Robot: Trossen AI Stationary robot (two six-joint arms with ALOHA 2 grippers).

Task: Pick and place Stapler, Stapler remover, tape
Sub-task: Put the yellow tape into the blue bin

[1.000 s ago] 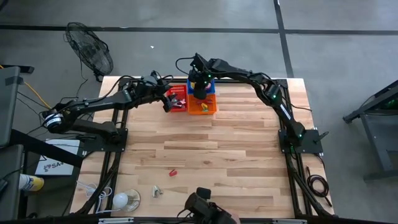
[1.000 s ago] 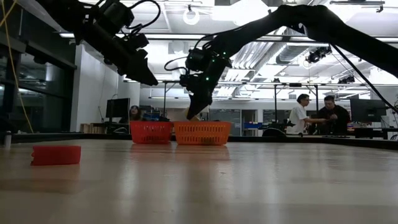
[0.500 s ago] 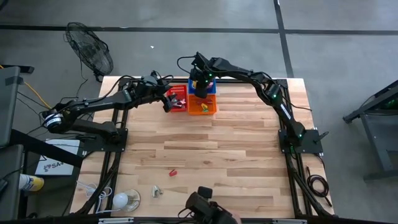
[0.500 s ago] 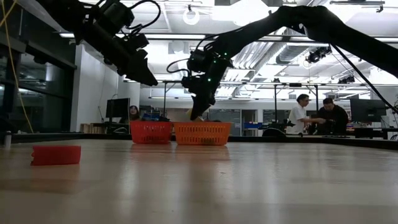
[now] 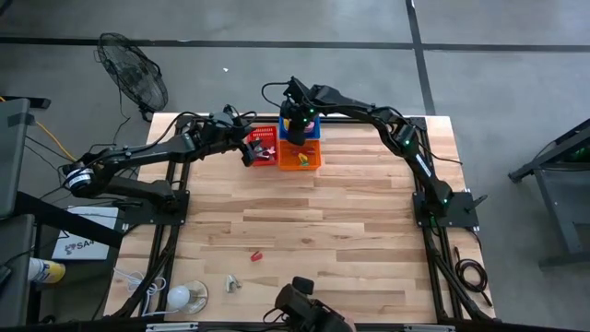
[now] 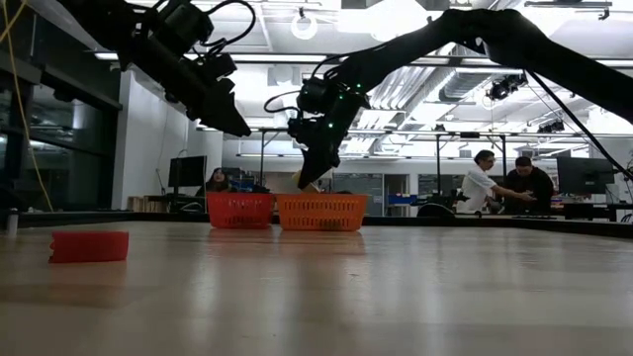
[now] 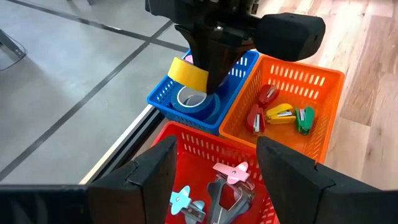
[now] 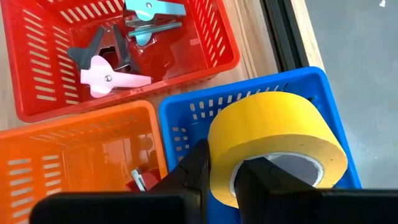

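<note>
My right gripper (image 8: 221, 177) is shut on a yellow tape roll (image 8: 273, 143) and holds it above the blue basket (image 7: 163, 98), where a blue roll (image 7: 194, 103) lies. In the high view this gripper (image 5: 295, 129) is at the table's far edge. My left gripper (image 7: 214, 180) hangs open over the red basket (image 7: 200, 148), which holds pink and blue stapler removers (image 7: 231, 172). Beside it, the orange basket (image 7: 314, 84) holds red, yellow and green staplers (image 7: 280, 114). A small red piece (image 5: 256, 254) lies on the table near the front. My right gripper pinches the yellow roll's wall (image 8: 219, 163), one finger (image 8: 198, 167) on the outer face and the other (image 8: 261, 180) at the roll's hole. The fingers slant down from above. The roll is tilted and hangs clear above the blue basket.
The three baskets stand side by side at the far middle of the wooden table (image 5: 350, 231). A small silvery item (image 5: 232, 284) lies near the front left. People (image 6: 504, 183) stand in the room far behind the table.
</note>
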